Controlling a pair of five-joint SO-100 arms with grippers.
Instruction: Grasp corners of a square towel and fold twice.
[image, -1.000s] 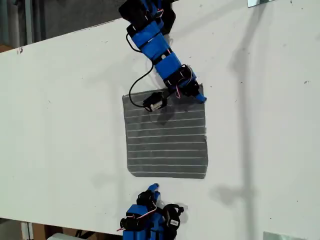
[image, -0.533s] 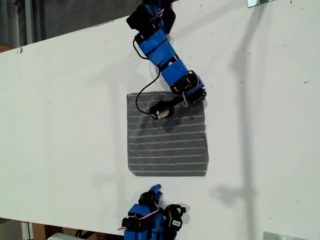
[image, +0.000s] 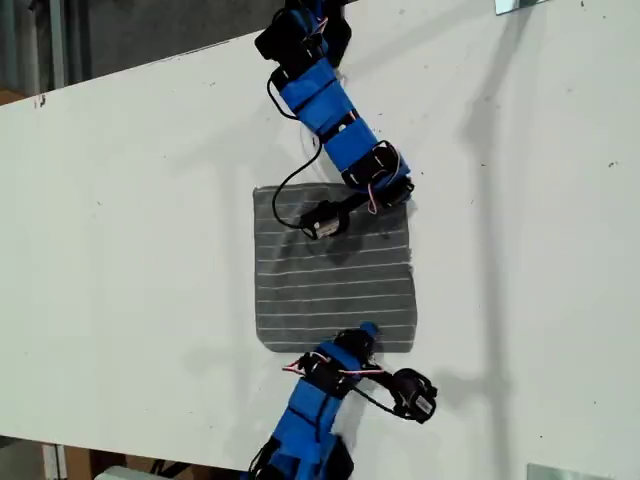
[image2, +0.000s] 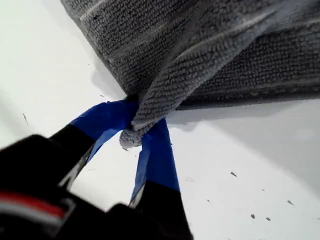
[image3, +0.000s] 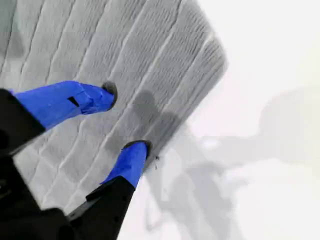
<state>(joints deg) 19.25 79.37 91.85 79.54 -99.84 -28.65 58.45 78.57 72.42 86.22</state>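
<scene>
The grey striped towel (image: 335, 285) lies flat on the white table (image: 120, 250). At its far corner toward the exterior view's right, my first gripper (image: 398, 190) is shut on that corner. The first wrist view shows the pinched corner (image2: 131, 136) between the blue fingers, with the towel (image2: 210, 55) bunching up from it. My second gripper (image: 366, 331) hovers over the towel's near edge, toward the exterior view's right. In the second wrist view it (image3: 124, 121) stands open above the towel (image3: 150, 55), one fingertip (image3: 136, 149) at the cloth's edge, and a free corner (image3: 217, 52) lies beyond it.
The first arm's black cable and wrist camera (image: 320, 220) hang over the towel's far part. The second arm's camera (image: 412, 392) sticks out toward the exterior view's right. The table's far edge (image: 100, 80) runs diagonally at the exterior view's upper left.
My second arm has swung out from the table's near edge to the towel's near edge. My first gripper holds its corner; arm and towel shifted slightly toward the exterior view's right.
</scene>
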